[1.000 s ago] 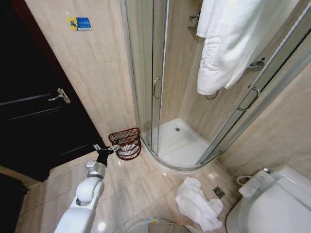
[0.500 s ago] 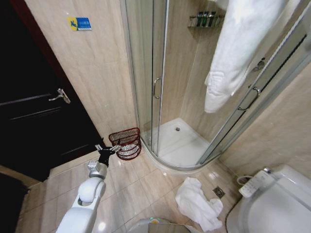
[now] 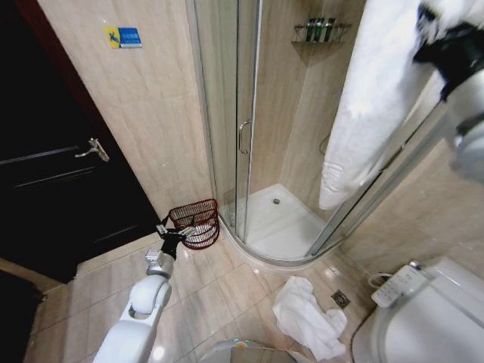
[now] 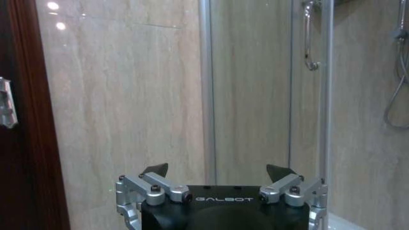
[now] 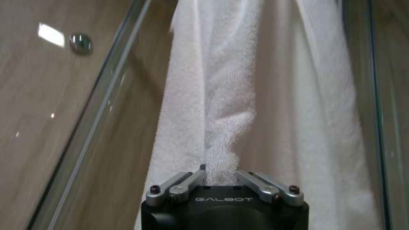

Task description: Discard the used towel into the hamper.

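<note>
The right end effector (image 5: 221, 178) is clamped on a fold of the white towel (image 3: 374, 106), held high by the shower enclosure. The left end effector (image 3: 175, 231), fingers spread, hovers beside the hamper (image 3: 198, 222) on the floor. Keep the pinch firm and carry the towel's hanging length directly above the hamper's open rim before letting go.

The hanging white towel (image 3: 370, 98) has swung right and downward, uncovering the bottle rack (image 3: 321, 31) on the shower wall. The right gripper (image 3: 446, 41), jaws clamped on the towel's upper part, has come into the head view's top right corner. The left gripper (image 3: 175, 229) has edged closer to the hamper (image 3: 198, 221).
</note>
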Controlling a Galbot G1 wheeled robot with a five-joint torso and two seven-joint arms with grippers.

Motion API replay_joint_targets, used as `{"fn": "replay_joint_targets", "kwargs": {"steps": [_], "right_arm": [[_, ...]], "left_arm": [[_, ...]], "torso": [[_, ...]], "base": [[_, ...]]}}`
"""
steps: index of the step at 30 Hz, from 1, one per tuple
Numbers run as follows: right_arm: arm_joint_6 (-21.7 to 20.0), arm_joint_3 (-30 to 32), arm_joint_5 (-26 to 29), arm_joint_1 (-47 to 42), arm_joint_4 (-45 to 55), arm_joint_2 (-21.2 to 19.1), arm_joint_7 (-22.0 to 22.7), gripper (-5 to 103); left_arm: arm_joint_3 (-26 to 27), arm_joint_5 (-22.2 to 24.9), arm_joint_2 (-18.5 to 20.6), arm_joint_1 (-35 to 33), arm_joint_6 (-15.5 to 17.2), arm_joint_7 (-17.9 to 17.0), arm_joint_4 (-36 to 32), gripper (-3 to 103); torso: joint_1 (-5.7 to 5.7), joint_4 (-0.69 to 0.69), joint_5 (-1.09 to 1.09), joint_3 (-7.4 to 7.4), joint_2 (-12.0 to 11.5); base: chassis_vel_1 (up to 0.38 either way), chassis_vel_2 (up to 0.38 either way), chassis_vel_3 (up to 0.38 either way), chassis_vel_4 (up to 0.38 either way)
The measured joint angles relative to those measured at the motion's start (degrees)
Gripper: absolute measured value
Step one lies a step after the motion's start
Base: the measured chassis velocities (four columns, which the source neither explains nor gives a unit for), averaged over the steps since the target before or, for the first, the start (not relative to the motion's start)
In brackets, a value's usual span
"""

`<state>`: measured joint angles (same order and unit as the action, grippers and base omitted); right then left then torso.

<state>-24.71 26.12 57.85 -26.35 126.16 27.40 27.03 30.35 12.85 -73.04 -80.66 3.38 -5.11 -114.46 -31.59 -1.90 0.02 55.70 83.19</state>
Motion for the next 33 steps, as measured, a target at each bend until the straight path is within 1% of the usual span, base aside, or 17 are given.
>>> {"fn": "replay_joint_targets", "kwargs": {"steps": [1,4,5,6,8,10,13,14,19,25,26,33], "right_arm": [[0.0,0.0,0.0,0.0,0.0,0.0,0.0,5],[0.36,5.76,-1.39,-10.14,3.07,1.86,-0.11,5],[0.36,5.76,-1.39,-10.14,3.07,1.86,-0.11,5],[0.62,7.31,-2.09,-13.32,3.98,2.75,-0.3,5],[0.73,8.46,-2.82,-16.67,5.13,4.25,-0.19,5],[0.72,8.55,-2.99,-17.59,5.63,5.01,0.15,5],[0.25,8.02,-3.57,-18.99,7.33,7.56,1.53,5],[0.25,8.02,-3.57,-18.99,7.33,7.56,1.53,5],[-0.02,5.52,-5.93,-20.87,9.02,10.47,3.21,5],[-0.02,4.44,-7.82,-22.46,9.64,11.8,3.48,5],[0.1,4.3,-8.82,-23.8,9.8,12.39,3.48,5],[0.43,4.63,-10.38,-26.67,10.52,13.4,3.25,5]], "left_arm": [[0.0,0.0,0.0,0.0,0.0,0.0,0.0,100],[-0.49,-0.06,0.12,0.16,0.19,-0.07,0.0,100],[-0.49,-0.06,0.12,0.16,0.19,-0.07,0.0,100],[-0.61,-0.12,0.15,0.14,0.2,-0.08,0.0,100],[-0.71,-0.22,0.17,0.1,0.21,-0.09,-0.01,100],[-0.73,-0.24,0.17,0.08,0.21,-0.09,-0.02,100],[-0.63,-0.26,0.27,-0.11,0.2,-0.1,-0.28,100],[-0.63,-0.26,0.27,-0.11,0.2,-0.1,-0.28,100],[0.66,0.12,0.53,-0.65,-0.1,-0.1,-0.63,100],[1.39,0.33,0.51,-0.99,-0.54,-0.05,-0.65,100],[1.69,0.37,0.44,-1.21,-0.95,-0.01,-0.63,100],[2.22,0.44,0.43,-1.63,-1.36,0.1,-0.58,100]], "torso": [[0.0,0.0,0.0,0.0,0.0],[-0.01,-0.01,-0.01,0.0,0.0],[-0.01,-0.01,-0.01,0.0,0.0],[-0.01,-0.01,0.0,0.0,0.0],[-0.01,0.0,0.0,0.0,0.0],[-0.01,0.0,0.0,0.0,0.0],[-0.01,-0.01,-0.02,0.01,-0.01],[-0.01,-0.01,-0.02,0.01,-0.01],[-0.01,-0.01,-0.02,0.01,-0.01],[-0.01,-0.01,-0.03,0.01,-0.01],[-0.01,-0.01,-0.03,0.01,-0.01],[-0.01,-0.01,-0.03,0.01,0.0]], "base": [[0.0,0.0,0.0,0.0],[0.0,0.0,0.0,0.0],[0.0,0.0,0.0,0.0],[0.0,0.0,0.0,0.0],[0.0,0.0,0.0,0.0],[0.0,0.0,0.0,0.0],[0.0,0.0,0.0,0.0],[0.0,0.0,0.0,0.0],[0.0,0.0,0.0,0.0],[0.0,0.0,0.0,0.0],[0.0,0.0,0.0,0.0],[0.0,0.0,0.0,0.0]]}}
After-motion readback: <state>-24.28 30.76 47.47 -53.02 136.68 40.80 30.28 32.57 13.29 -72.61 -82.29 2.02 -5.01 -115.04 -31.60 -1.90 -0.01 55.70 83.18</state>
